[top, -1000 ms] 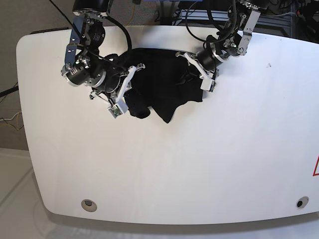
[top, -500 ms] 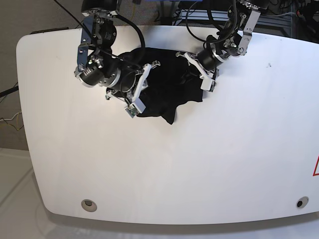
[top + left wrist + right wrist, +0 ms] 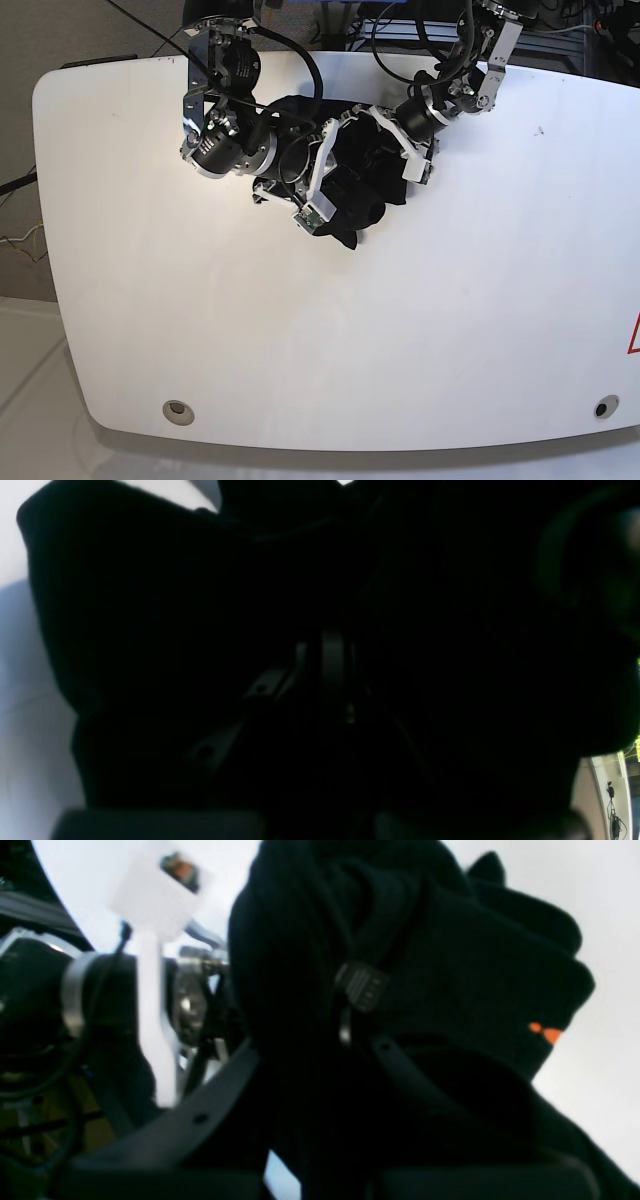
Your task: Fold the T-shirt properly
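The T-shirt point(image 3: 355, 190) is seen bunched into a dark heap near the far edge of the white table point(image 3: 330, 340), roughly midway along that edge. The right pincer point(image 3: 350, 1005) is clamped tight on a thick fold of the black cloth, and a small orange tag point(image 3: 545, 1032) can be made out on the fabric beside it. The left pincer point(image 3: 400, 155) is buried in the far side of the heap; its wrist view is filled almost wholly by dark cloth, and the jaws are closed down on the T-shirt there. Both arms are crowded close together over the garment, with one loose tip of cloth trailing toward the table's middle.
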Robot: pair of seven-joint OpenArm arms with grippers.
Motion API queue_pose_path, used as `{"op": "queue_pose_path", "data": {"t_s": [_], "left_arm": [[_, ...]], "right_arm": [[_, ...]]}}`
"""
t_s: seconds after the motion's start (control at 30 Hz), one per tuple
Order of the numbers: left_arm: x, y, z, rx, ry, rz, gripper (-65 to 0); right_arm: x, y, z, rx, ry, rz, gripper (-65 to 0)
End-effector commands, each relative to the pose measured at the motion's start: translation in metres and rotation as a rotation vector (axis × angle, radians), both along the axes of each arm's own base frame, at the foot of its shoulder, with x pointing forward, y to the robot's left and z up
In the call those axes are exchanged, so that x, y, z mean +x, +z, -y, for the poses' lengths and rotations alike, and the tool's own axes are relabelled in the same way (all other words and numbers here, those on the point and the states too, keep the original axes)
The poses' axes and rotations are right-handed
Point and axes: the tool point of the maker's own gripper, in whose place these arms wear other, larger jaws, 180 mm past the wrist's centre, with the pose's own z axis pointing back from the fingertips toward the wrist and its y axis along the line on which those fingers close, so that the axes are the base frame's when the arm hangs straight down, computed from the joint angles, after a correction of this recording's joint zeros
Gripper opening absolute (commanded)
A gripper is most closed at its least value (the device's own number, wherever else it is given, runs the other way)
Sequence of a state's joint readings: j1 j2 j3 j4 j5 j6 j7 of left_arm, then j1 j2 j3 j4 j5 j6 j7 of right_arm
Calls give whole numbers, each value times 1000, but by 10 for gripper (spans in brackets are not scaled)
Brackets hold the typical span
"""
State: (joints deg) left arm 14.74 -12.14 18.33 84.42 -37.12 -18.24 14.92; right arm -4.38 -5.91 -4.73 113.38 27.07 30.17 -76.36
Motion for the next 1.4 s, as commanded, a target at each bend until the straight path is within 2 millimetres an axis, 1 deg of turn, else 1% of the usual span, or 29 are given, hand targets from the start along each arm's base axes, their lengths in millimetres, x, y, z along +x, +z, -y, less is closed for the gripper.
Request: {"op": "queue_pose_path", "data": {"t_s": [0.0, 0.23, 0.47, 0.57, 0.67, 0.77, 0.93, 1.13, 1.3, 1.37], "left_arm": [[-6, -11, -6, 55, -13, -34, -631], [-5, -11, -6, 55, -13, -33, -631], [-4, -10, -6, 55, -12, -31, -631], [2, -8, -15, 60, 13, -22, -631], [8, -6, -22, 64, 34, -11, -631], [16, 0, -24, 65, 41, 9, -631], [22, 4, -24, 63, 42, 24, -631], [24, 7, -23, 60, 41, 34, -628], [30, 17, -19, 49, 35, 64, -625], [30, 18, -15, 42, 34, 64, -624]], "right_arm": [[8, 19, -8, 52, 4, 55, -650], [7, 28, -22, 84, 46, 71, -650], [11, 29, -23, 78, 47, 81, -650], [10, 29, -26, 73, 63, 84, -650], [10, 28, -24, 66, 62, 83, -650], [9, 25, -20, 53, 63, 81, -650], [9, 21, -14, 32, 64, 80, -650], [9, 20, -13, 30, 62, 77, -650], [8, 12, -13, 26, 62, 50, -650], [8, 11, -12, 24, 62, 47, -650]]}}
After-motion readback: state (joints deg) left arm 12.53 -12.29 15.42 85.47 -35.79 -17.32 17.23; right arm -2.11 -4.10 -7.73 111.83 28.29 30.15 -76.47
